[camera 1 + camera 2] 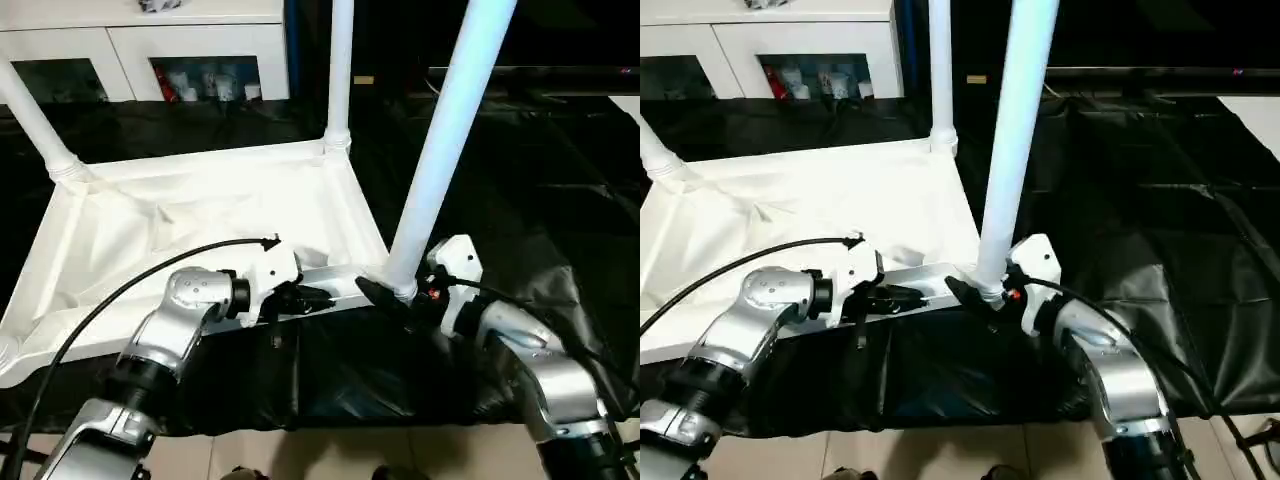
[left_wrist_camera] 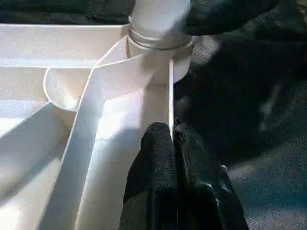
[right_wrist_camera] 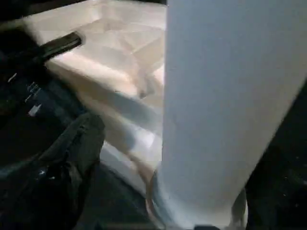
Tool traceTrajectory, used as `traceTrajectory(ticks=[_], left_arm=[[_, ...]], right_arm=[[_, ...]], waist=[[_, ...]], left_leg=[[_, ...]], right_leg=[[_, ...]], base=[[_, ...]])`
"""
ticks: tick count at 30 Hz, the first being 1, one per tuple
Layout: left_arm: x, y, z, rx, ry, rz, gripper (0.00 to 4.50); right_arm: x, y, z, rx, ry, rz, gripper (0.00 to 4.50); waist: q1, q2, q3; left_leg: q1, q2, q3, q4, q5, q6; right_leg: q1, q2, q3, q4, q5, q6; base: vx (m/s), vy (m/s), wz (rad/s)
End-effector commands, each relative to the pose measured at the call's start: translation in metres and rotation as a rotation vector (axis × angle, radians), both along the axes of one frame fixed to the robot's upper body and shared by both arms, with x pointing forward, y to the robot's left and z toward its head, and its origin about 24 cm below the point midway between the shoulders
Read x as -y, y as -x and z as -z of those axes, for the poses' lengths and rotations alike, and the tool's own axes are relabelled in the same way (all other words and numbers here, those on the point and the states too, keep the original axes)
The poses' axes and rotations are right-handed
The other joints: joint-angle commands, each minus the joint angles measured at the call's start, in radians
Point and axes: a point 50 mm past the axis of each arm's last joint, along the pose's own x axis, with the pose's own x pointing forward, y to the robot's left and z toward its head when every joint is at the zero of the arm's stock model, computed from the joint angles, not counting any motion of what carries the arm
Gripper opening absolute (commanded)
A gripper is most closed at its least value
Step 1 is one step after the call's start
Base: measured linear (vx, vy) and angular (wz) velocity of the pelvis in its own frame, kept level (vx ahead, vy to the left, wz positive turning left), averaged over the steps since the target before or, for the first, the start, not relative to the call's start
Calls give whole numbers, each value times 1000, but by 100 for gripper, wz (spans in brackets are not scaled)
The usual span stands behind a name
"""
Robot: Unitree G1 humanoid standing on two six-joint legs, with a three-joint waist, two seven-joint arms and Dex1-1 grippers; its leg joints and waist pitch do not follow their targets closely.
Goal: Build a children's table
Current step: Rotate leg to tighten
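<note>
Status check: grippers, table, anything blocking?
Left gripper shut on tabletop near edge. Right gripper open around base of near-right leg, which stands in its socket. Three legs visible upright. Nothing blocking.

A lived-in room of a home: a white glass-door cabinet [image 1: 150, 55] holding small colourful items stands against the far wall, black plastic sheeting [image 1: 520, 180] covers the work table, and pale floor tiles [image 1: 300, 455] show at its edge.
</note>
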Motion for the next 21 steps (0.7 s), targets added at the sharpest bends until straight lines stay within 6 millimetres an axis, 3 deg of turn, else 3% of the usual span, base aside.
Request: traceTrajectory(ticks=[1, 2, 4, 5, 6, 8, 11, 12, 13, 14, 16, 17, 20, 21], left_arm=[[3, 1, 6, -45, -38, 31, 0], [8, -2, 3, -56, -55, 57, 0], [8, -3, 4, -67, -64, 67, 0], [8, -4, 4, -68, -68, 69, 0], [8, -5, 6, -62, -81, 71, 0], [8, -6, 8, -60, -94, 74, 0], [5, -8, 6, -69, -92, 81, 0], [5, -8, 6, -69, -92, 81, 0], [4, -9, 6, -66, -95, 79, 0], [3, -10, 5, -63, -99, 79, 0], [2, -10, 5, -66, -88, 82, 0], [1, -10, 3, -68, -78, 81, 0], [-2, -11, 2, -60, -85, 80, 0], [-3, -11, 2, -59, -86, 80, 0]], right_arm=[[1, 1, -3, -7, -2, -83, 446], [9, -2, -7, -15, 14, -116, 446], [11, -3, -7, -23, 26, -134, 446], [12, -4, -6, -26, 40, -141, 446], [13, -5, -5, -30, 56, -146, 446], [15, -8, -4, -37, 56, -145, 421], [15, -12, -6, -35, 46, -160, 396], [15, -12, -6, -35, 46, -160, 383], [15, -14, -6, -38, 45, -171, 375], [14, -16, -5, -42, 49, -190, 370], [12, -18, -4, -47, 41, -206, 352], [11, -19, -3, -48, 40, -205, 341], [10, -19, -1, -53, 43, -207, 325], [9, -18, 1, -60, 42, -209, 308]], waist=[[-1, -8, -58], [-2, 2, -54], [-2, -5, -57], [-1, 3, -51], [0, 5, -58], [3, 8, -54], [4, 0, -55], [4, 3, -56], [2, -10, -57], [3, -3, -57], [4, -22, -62], [6, -13, -59], [6, -18, -61], [6, -8, -49]], left_leg=[[10, 15, -7, -61, -200, 46], [7, 16, -6, -60, -179, 58], [8, 13, -4, -55, -174, 72], [8, 14, -3, -56, -182, 73], [10, 14, -4, -54, -181, 71], [11, 16, -4, -56, -199, 69], [10, 16, -6, -57, -214, 59], [11, 17, -6, -58, -218, 58], [10, 17, -5, -57, -217, 57], [9, 16, -6, -57, -211, 58], [7, 17, -5, -54, -186, 69], [8, 19, -5, -55, -181, 72], [9, 20, -5, -54, -171, 76], [6, 19, -5, -58, -182, 76]], right_leg=[[52, -28, 30, -64, -131, -233], [50, -28, 30, -62, -88, -252], [54, -27, 28, -60, -72, -274], [51, -27, 27, -65, -82, -278], [57, -29, 26, -60, -76, -285], [54, -29, 25, -65, -99, -293], [58, -30, 24, -66, -148, -284], [57, -31, 23, -66, -159, -283], [57, -30, 24, -68, -167, -278], [57, -31, 23, -66, -176, -278], [59, -33, 25, -64, -171, -276], [55, -34, 25, -63, -170, -278], [56, -33, 25, -60, -152, -280], [50, -32, 25, -64, -155, -277]], base=[[0, 0, 0], [0, 0, 0], [0, 0, 0], [0, 0, 0], [0, 0, 0], [0, 0, 0], [0, 0, 0], [0, 0, 0], [0, 0, 0], [0, 0, 0], [0, 0, 0], [0, 0, 0], [0, 0, 0], [0, 0, 0]])
